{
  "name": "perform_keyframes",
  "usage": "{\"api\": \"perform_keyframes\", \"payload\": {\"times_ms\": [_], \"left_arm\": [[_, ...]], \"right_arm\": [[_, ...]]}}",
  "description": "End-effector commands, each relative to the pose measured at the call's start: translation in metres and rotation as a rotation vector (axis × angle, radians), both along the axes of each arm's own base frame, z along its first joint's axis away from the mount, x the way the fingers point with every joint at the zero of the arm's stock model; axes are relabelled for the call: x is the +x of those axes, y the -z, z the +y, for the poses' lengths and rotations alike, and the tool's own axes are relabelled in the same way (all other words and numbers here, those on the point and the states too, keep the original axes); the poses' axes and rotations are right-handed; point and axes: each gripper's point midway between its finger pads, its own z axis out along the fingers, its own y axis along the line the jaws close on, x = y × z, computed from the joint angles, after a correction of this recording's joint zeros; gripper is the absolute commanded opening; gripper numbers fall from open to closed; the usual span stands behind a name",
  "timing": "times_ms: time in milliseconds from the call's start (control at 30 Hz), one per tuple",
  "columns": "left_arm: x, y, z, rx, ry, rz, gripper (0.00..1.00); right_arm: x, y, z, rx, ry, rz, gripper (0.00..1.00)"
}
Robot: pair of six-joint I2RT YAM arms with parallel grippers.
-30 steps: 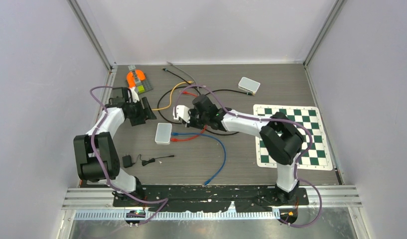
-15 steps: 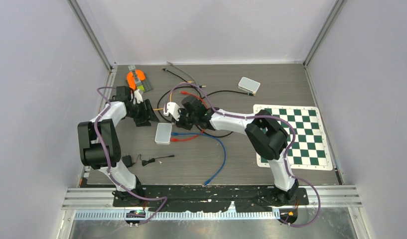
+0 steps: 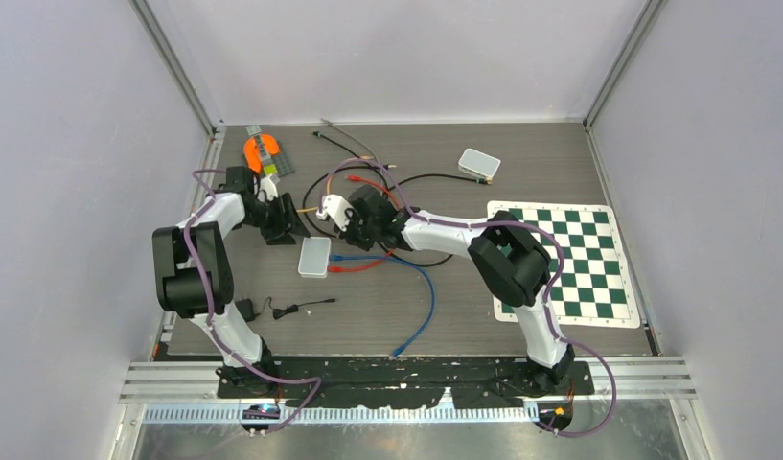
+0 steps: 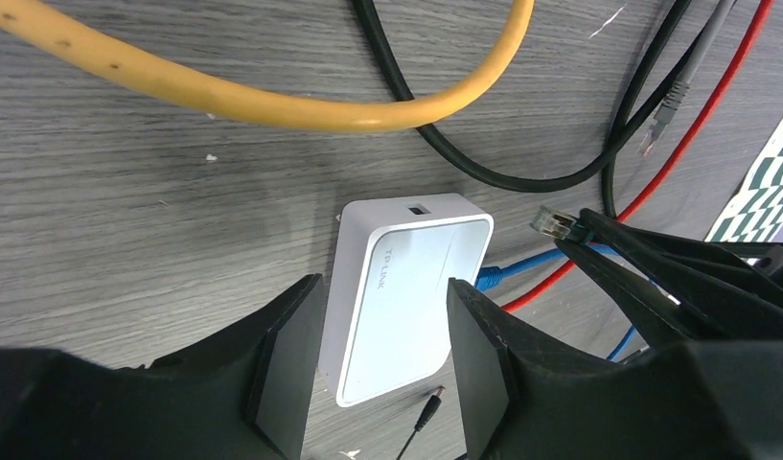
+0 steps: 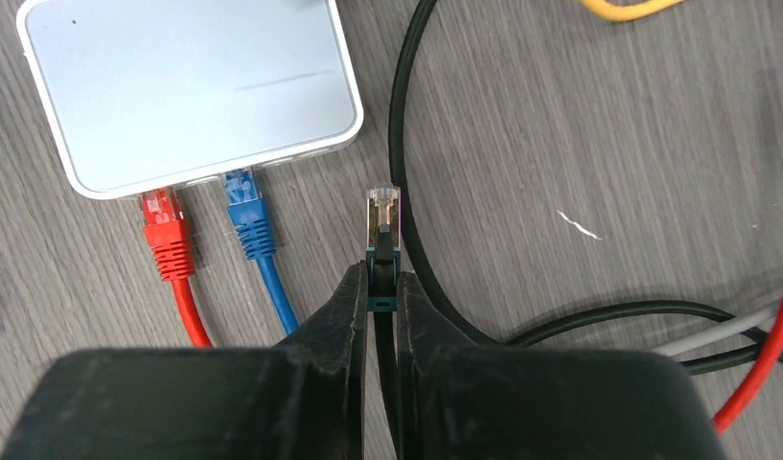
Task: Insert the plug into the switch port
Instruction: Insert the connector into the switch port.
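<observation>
The left gripper (image 4: 380,307) hangs wide open and empty near the TP-Link switch (image 4: 411,259), probably ready to brace it. Right of the seated red plug (image 5: 165,222) and blue plug (image 5: 243,203), the right gripper (image 5: 381,292) pinches the clear plug (image 5: 383,213) tight, nose toward the port edge. Free ports cannot be made out.

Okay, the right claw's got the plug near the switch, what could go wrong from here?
The left claw is open, not gripping the switch, so a push may slide it. The plug in the right claw sits off the switch's corner, beside the blue plug, and might jam against the casing.
</observation>
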Motion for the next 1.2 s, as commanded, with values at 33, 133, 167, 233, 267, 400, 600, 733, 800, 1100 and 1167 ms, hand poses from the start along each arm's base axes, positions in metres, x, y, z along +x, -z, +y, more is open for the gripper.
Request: {"api": "perform_keyframes", "payload": {"times_ms": [33,133,167,233,267,400,600,733,800,1100,1167], "left_arm": [[0.004,-0.008,-0.005,-0.042,0.027,-0.014,0.52],[0.002,-0.008,-0.004,-0.033,0.033,-0.008,0.52],[0.001,-0.007,-0.003,-0.03,0.035,-0.004,0.51],[0.0,-0.006,-0.003,-0.028,0.035,0.0,0.51],[0.001,-0.005,-0.003,-0.029,0.036,0.0,0.51],[0.001,-0.001,-0.004,-0.035,0.039,0.018,0.49],[0.0,0.004,-0.007,-0.062,0.051,0.039,0.44],[-0.001,0.003,-0.01,-0.08,0.067,0.042,0.41],[-0.003,0.003,-0.012,-0.092,0.074,0.044,0.39],[-0.004,0.003,-0.016,-0.123,0.098,0.054,0.36],[-0.003,0.0,-0.019,-0.144,0.108,0.04,0.36]], "right_arm": [[-0.004,0.003,0.01,0.018,0.025,0.032,0.05],[-0.007,0.009,0.013,0.014,0.025,0.065,0.05],[-0.008,0.01,0.014,0.015,0.028,0.073,0.05],[-0.01,0.013,0.015,0.019,0.03,0.081,0.05],[-0.013,0.014,0.016,0.019,0.023,0.085,0.05],[-0.018,0.013,0.02,0.036,-0.005,0.067,0.05],[-0.028,0.011,0.027,0.068,-0.042,0.042,0.05],[-0.028,0.006,0.034,0.102,-0.051,0.013,0.05],[-0.029,0.004,0.036,0.118,-0.052,0.004,0.05],[-0.028,-0.004,0.039,0.17,-0.05,-0.022,0.05],[-0.029,-0.01,0.039,0.19,-0.059,-0.037,0.05]]}}
